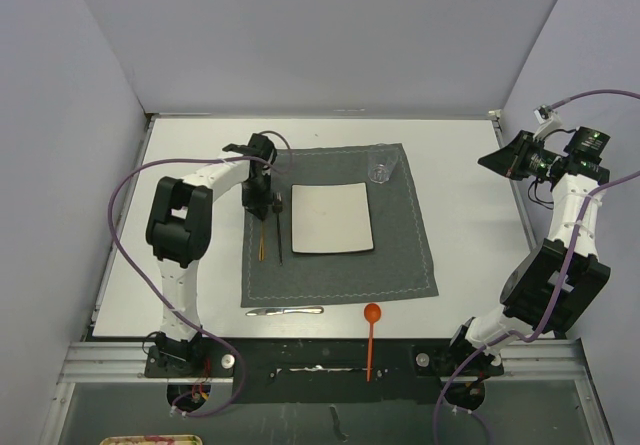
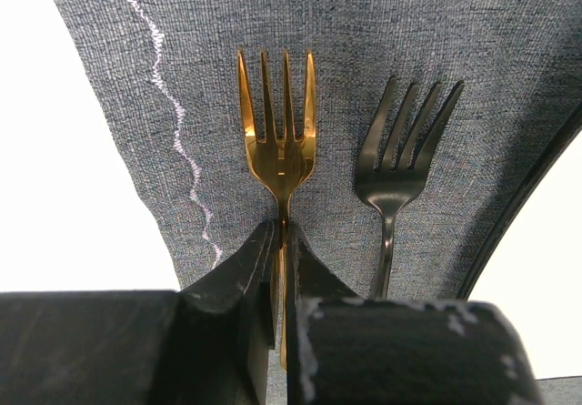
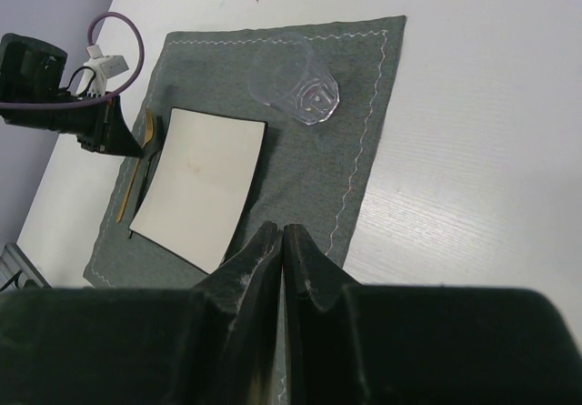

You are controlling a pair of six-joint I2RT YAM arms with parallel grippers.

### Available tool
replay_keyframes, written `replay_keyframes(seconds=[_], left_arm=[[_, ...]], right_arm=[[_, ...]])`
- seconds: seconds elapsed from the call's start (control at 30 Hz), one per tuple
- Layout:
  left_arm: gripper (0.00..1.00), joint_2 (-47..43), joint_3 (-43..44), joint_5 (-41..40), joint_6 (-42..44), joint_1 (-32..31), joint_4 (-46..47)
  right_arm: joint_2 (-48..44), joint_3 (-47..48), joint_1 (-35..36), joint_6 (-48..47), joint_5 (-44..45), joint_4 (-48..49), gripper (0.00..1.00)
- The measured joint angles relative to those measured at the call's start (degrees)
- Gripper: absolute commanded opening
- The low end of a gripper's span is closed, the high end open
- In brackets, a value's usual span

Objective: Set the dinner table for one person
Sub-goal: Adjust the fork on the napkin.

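Observation:
The dinner table (image 1: 480,225) is a white top carrying a dark grey placemat (image 1: 400,255). On the mat a square off-white plate (image 1: 332,217) lies in the middle. Left of it lie a gold fork (image 1: 262,240) and a black fork (image 1: 279,235), side by side. My left gripper (image 1: 263,205) is shut on the gold fork (image 2: 280,141) just below its tines, and the black fork (image 2: 400,168) lies to its right. Above the table's far right side hangs my right gripper (image 1: 500,160), shut with nothing in it (image 3: 283,232).
A clear glass (image 1: 381,165) stands at the mat's far right corner. A silver knife (image 1: 285,311) lies on the table just below the mat's near edge. An orange spoon (image 1: 372,330) lies beside it, its handle over the black base rail. Grey walls close in the table.

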Motion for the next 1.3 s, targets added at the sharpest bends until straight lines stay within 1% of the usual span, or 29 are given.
replay_keyframes(seconds=[0.07,0.1,0.17,0.37,0.97,1.2,1.3], left_arm=[[0.08,0.0,0.0,0.2,0.0,0.1,0.0],[0.13,0.0,0.0,0.3,0.0,0.1,0.0],[0.17,0.0,0.0,0.4,0.1,0.1,0.0],[0.24,0.0,0.2,1.6,0.0,0.2,-0.2],[0.28,0.0,0.3,2.6,0.0,-0.1,-3.0],[0.28,-0.2,0.3,2.4,0.3,-0.7,-3.0],[0.26,-0.2,0.3,2.4,0.3,-0.8,-3.0]], right_arm=[[0.0,0.0,0.0,0.0,0.0,0.0,0.05],[0.0,0.0,0.1,0.1,0.0,0.0,0.05],[0.0,0.0,0.3,0.1,0.0,0.0,0.05],[0.0,0.0,0.3,0.1,0.0,0.4,0.05],[0.0,0.0,0.4,0.7,-0.7,0.5,0.05],[0.0,0.0,0.4,1.0,-1.1,0.5,0.05],[0.0,0.0,0.4,1.2,-1.1,0.5,0.05]])
